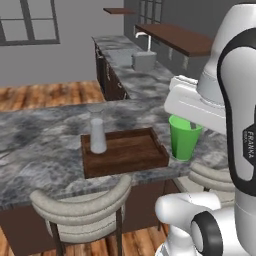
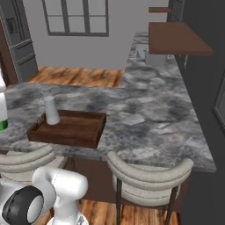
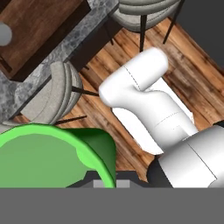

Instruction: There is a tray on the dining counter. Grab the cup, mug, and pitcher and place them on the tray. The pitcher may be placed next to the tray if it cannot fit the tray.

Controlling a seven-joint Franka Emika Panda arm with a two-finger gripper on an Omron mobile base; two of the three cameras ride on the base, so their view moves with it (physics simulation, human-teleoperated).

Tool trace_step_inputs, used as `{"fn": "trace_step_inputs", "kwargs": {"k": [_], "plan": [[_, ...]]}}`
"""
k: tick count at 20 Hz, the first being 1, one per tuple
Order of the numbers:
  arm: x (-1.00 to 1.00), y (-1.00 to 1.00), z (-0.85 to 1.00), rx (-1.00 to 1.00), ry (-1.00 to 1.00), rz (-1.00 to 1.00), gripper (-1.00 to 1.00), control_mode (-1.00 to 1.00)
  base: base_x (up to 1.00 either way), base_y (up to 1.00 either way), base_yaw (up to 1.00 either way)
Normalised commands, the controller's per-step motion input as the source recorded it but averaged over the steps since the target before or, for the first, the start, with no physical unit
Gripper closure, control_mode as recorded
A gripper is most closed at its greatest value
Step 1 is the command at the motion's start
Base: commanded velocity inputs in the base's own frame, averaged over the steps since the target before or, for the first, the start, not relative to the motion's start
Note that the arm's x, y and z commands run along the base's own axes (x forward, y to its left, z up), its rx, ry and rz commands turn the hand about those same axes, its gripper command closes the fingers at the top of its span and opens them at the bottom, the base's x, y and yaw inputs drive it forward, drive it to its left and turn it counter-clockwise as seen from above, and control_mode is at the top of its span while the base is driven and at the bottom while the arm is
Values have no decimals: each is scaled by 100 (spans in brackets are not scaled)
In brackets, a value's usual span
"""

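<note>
The dark wooden tray (image 1: 131,154) lies on the grey marbled dining counter (image 1: 40,135), near its front edge. The pale pitcher (image 1: 97,133) stands upright in the tray's back left corner. My gripper (image 1: 186,122) is shut on the rim of the green cup (image 1: 184,139), which hangs upright just right of the tray. In the hand view the cup's rim (image 3: 48,151) bulks large at the lower left, with the tray (image 3: 39,35) and the pitcher's top (image 3: 4,34) beyond. From the right base I see the tray (image 2: 72,129) and the pitcher (image 2: 51,110). The mug is out of view.
Padded stools (image 1: 82,207) (image 1: 212,177) (image 2: 149,176) stand tucked under the counter's front edge. A back counter carries a sink with a faucet (image 1: 144,60), under a brown wall shelf (image 1: 175,37). The counter stretches bare to the right of the tray (image 2: 154,118).
</note>
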Motion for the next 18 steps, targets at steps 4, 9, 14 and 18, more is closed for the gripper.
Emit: {"fn": "trace_step_inputs", "kwargs": {"k": [4, 9, 14, 18], "plan": [[0, 0, 0, 0, 0, 0, 100, 100, 100, -69, 0], [0, 0, 0, 0, 0, 0, 100, 100, 90, -77, -39], [0, 0, 0, 0, 0, 0, 100, 100, 80, -60, -56], [0, 0, 0, 0, 0, 0, 100, 100, 95, -68, -49]]}}
